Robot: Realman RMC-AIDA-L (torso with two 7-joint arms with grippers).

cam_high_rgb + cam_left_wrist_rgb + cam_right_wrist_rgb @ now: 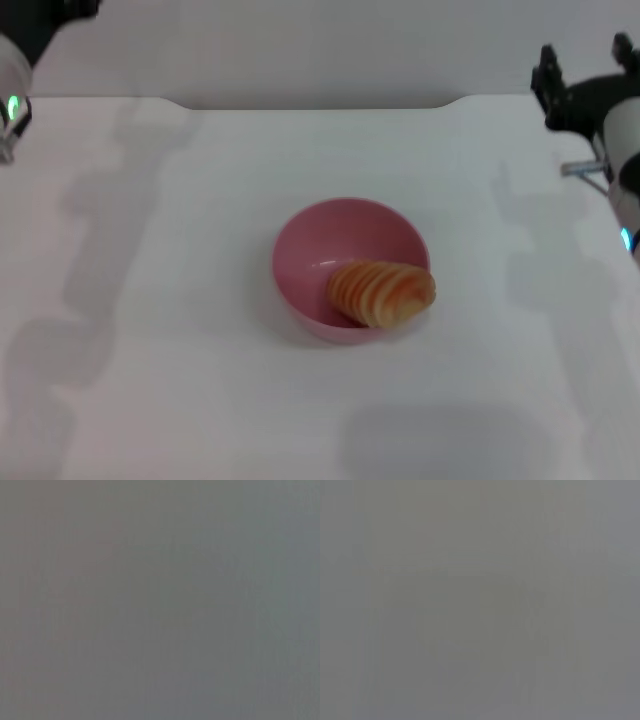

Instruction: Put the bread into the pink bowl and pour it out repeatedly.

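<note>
The bread (382,292) lies in the pink bowl (320,245), overhanging its rim. The right claw (585,75), apparently spread, hangs well apart. To pour, grip the rim opposite the bread and tip slowly.

A white worktop (150,300) fills the head view, its far edge running along a pale wall with a shallow notch cut into the middle of that edge. Soft grey shadows lie across the surface at the left, the right and near the front. The pink bowl (310,250) stands upright directly on the worktop, roughly at its centre. The bread (382,292) sits inside the bowl, leaning on the near right part of the rim and not touching the worktop.
</note>
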